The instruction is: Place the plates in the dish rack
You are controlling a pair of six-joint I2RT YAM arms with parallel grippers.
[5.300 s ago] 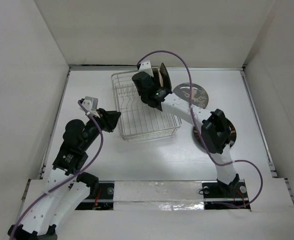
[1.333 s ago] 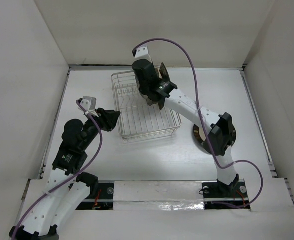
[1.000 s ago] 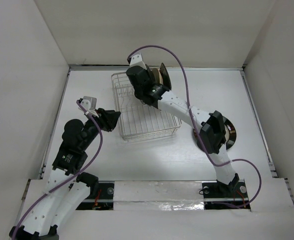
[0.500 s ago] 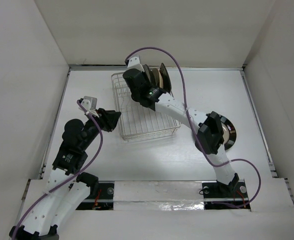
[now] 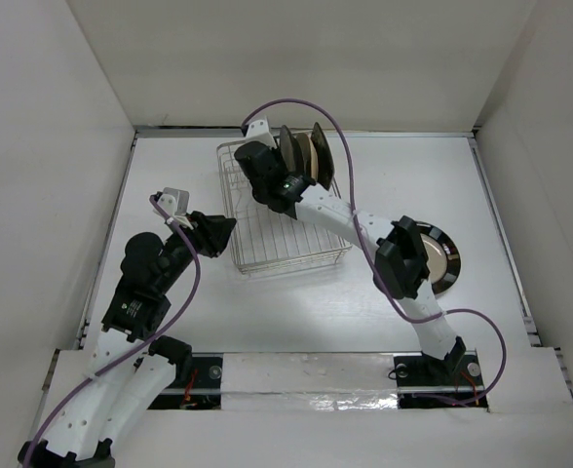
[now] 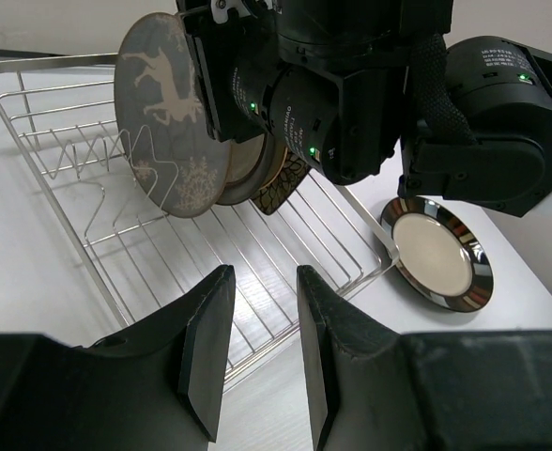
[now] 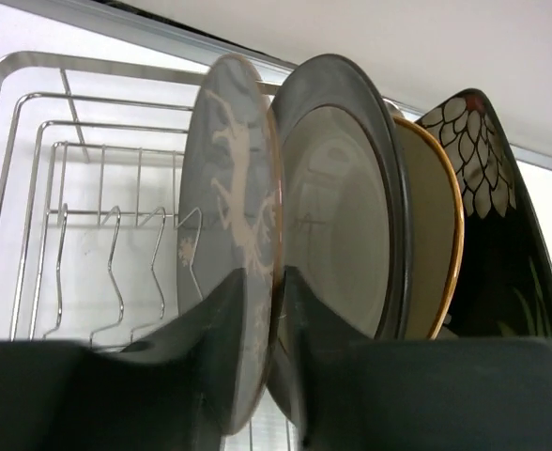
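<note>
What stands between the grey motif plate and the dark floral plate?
Two upright plates: the grey-rimmed cream plate, then the tan plate, clearest in the right wrist view.

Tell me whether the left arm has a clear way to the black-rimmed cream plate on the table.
Probably not: the silver wire dish rack stands between, and the right arm's elbow overhangs that plate.

Worktop: white, matte, lying level under even, diffuse light. Back wall standing at 12 o'clock, side walls standing at 9 and 3 o'clock, all plain white. Shiny strip running along the 6 o'clock edge, catching glare.
</note>
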